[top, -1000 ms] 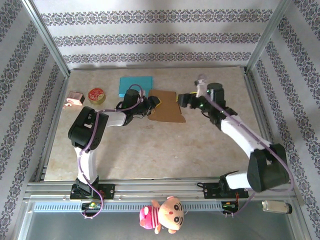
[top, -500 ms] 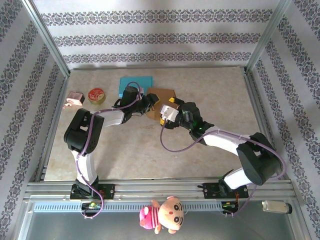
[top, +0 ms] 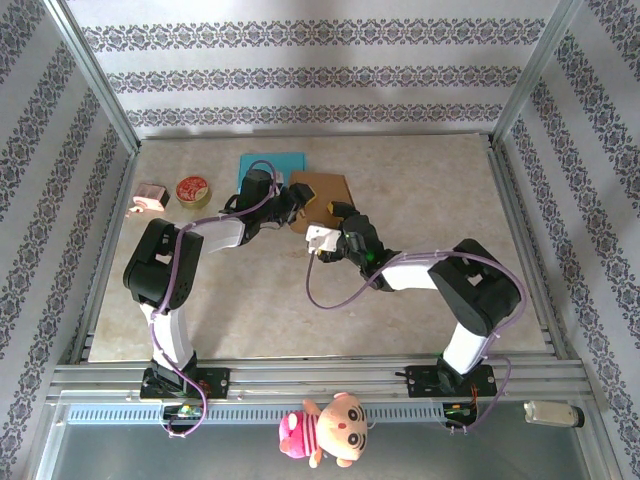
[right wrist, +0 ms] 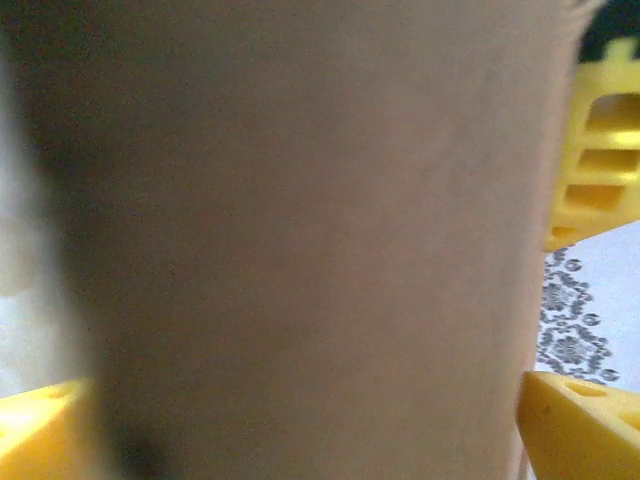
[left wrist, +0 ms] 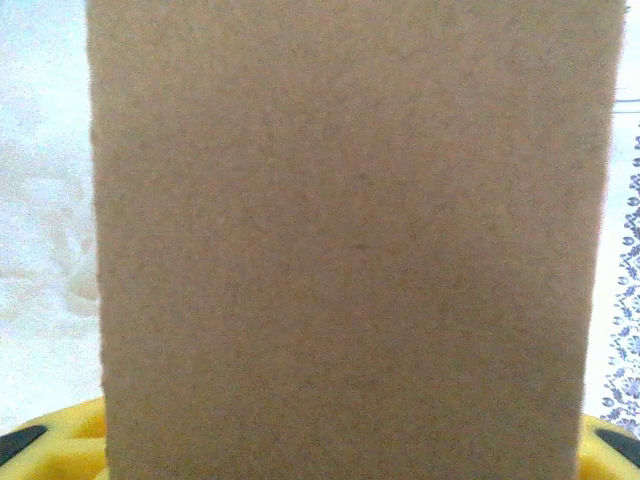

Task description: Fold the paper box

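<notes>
Brown cardboard, the paper box [top: 322,188] lies at the far middle of the counter [top: 420,290]. At its left edge the left fingers [left wrist: 75,440] flank a panel, though I cannot tell whether they grip it. At its near edge the right fingers [right wrist: 590,150] are spread wide around the cardboard.

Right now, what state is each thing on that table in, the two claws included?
paper box: not yet formed into a box, held at its left edge.
left gripper: closed on the paper box.
right gripper: jaws apart, close against the box.
blue sheet: lying flat, partly under the left arm.
round tin: closed, upright.
plush toy: lying on the front rail.
</notes>
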`<action>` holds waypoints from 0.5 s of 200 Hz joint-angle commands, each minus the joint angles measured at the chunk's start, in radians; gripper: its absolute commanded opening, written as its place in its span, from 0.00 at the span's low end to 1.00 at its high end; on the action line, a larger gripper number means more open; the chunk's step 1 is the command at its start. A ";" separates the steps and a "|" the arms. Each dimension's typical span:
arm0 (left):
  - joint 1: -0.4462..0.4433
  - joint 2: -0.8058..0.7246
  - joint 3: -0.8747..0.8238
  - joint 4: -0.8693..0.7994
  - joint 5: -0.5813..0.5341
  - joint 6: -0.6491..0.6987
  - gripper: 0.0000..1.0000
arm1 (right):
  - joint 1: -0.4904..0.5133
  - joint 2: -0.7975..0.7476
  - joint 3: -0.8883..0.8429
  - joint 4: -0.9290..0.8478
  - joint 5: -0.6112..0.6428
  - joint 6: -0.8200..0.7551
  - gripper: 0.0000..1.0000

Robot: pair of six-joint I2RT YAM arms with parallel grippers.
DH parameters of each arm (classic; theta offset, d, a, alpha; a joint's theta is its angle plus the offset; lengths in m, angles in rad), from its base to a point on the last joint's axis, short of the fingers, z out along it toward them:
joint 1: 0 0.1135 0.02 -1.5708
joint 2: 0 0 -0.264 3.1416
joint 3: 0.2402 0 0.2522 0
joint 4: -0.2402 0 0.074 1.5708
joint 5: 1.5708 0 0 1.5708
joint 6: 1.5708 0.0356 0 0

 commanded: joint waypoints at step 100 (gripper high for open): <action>0.014 -0.037 0.002 0.113 0.043 -0.172 0.40 | 0.022 0.162 0.100 0.333 0.317 -0.220 0.55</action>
